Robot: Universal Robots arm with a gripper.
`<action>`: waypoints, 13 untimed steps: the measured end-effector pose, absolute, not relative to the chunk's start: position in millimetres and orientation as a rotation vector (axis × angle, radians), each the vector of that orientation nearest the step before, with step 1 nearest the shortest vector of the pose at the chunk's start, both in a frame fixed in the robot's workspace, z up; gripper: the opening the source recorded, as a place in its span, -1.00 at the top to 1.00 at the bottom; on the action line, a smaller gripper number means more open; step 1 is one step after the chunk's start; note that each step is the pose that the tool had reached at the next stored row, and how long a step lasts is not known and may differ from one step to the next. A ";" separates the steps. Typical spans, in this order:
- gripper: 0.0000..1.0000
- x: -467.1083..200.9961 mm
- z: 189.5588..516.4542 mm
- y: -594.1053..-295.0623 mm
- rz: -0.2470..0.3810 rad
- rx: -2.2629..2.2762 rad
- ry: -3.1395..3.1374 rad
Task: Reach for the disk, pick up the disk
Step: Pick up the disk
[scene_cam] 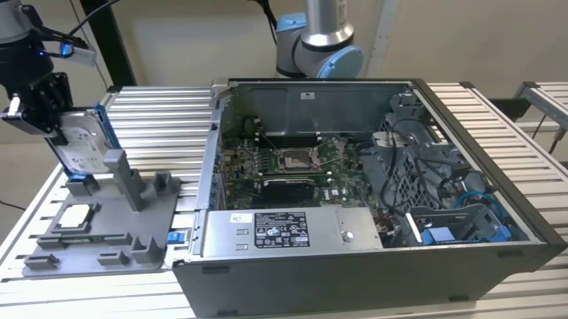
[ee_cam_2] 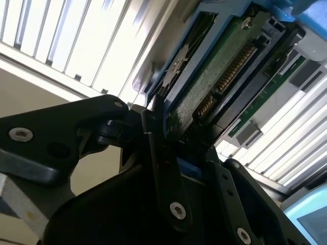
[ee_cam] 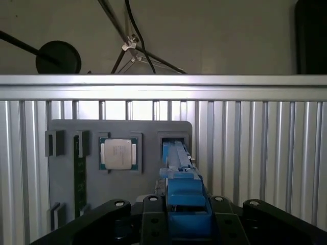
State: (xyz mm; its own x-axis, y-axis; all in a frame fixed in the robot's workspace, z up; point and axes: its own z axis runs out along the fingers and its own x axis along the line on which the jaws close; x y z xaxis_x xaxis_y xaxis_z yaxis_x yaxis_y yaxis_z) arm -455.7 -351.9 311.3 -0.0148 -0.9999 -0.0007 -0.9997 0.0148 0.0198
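Disk (scene_cam: 84, 143): flat silver-grey drive with a white label on its face and blue rails along its edges. It stands upright on edge at the exterior view's left, lower end at a slot of the grey holder (scene_cam: 106, 222). The pincer (ee_cam_2: 186, 138) clamps it; the second wrist view shows its green circuit-board side.

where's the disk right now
The disk stands on edge at the exterior view's left, in the tool, at the tray's far end.

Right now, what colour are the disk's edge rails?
Blue; the disk shows them best in the first wrist view.
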 end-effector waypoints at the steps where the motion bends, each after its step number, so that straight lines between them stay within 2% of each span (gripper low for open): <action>1: 1.00 -455.7 312.3 -351.9 -0.023 2.196 -2.228; 13: 1.00 -455.7 323.2 -351.9 -0.023 2.196 -2.228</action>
State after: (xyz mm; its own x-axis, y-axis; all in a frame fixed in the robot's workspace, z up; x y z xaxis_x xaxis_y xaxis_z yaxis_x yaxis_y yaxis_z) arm -455.7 -351.9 323.2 -0.0142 -0.9999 -0.0007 -0.9997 0.0142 0.0197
